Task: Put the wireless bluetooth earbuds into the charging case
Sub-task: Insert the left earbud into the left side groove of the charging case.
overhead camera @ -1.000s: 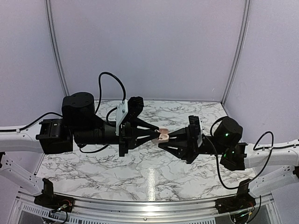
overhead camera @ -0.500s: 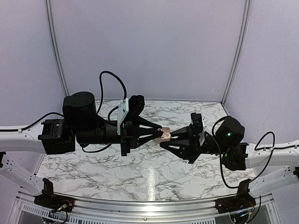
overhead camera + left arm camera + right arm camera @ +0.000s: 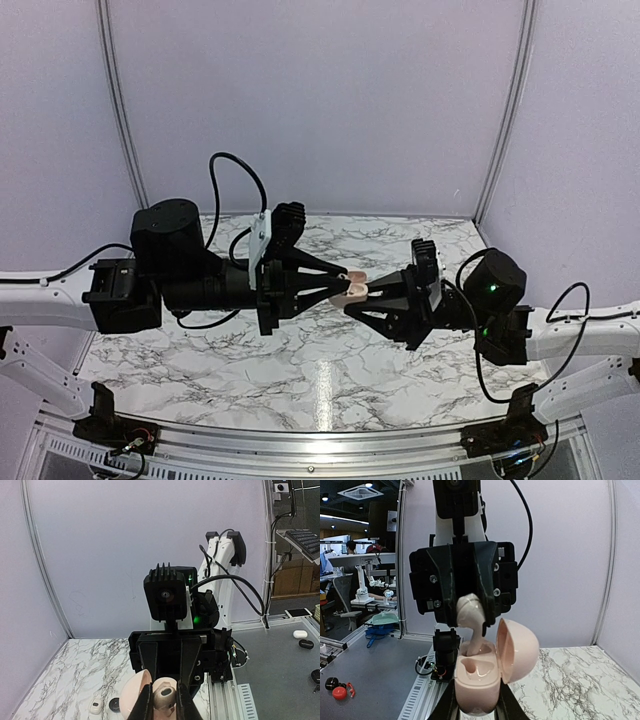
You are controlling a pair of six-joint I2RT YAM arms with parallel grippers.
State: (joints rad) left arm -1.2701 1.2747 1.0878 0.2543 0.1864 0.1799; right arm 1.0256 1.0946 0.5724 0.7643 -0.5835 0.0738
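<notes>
The charging case (image 3: 476,682) is pale pink and pebble-shaped, with its hinged lid (image 3: 517,650) swung open to the back. My right gripper (image 3: 476,707) is shut on its body and holds it above the marble table (image 3: 320,370). One earbud (image 3: 472,622), pale pink with a stem, is pinched in my shut left gripper (image 3: 470,611). Its stem tip reaches into the far socket, and the near socket shows bare. From the left wrist view, the earbud (image 3: 164,694) sits between my left gripper's (image 3: 162,706) fingers, to the right of the lid (image 3: 134,700). In the top view, the left gripper (image 3: 338,285) and the right gripper (image 3: 362,296) meet at the case (image 3: 350,291).
A small white case with a dark spot (image 3: 96,706) and a black round puck (image 3: 115,705) lie on the marble below the grippers. The aluminium rail (image 3: 225,700) marks the table's near edge. White walls close in the back and sides.
The point where the two grippers meet has drifted slightly right and up. Both stay shut on the same things.
</notes>
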